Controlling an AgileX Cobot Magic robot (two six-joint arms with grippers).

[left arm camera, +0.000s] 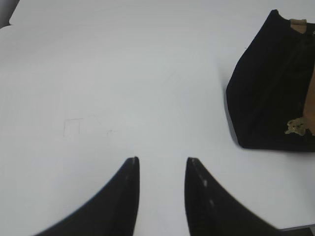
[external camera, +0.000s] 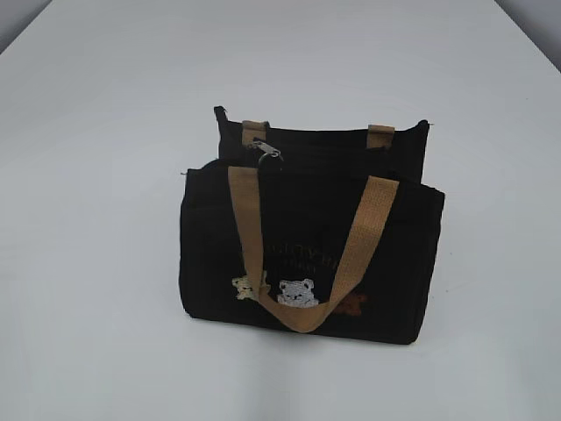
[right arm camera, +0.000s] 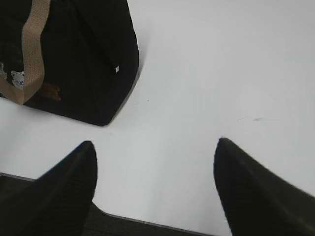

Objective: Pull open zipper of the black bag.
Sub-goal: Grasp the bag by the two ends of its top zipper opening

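Both my pincers, left (left arm camera: pixel 161 169) and right (right arm camera: pixel 155 152), hang open and empty beside the black bag (external camera: pixel 307 246); zipper (external camera: pixel 266 148) untouched so far.

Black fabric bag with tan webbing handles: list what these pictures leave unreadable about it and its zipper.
- Zip track: exterior view shows only the silver metal pull tab; the black track blends into the black fabric bag, so how far it is open is unclear.
- Faint front lettering: too blurred to read.
- Left wrist view: bag cut off by the right edge.
- Right wrist view: bag top cut off by the upper edge.
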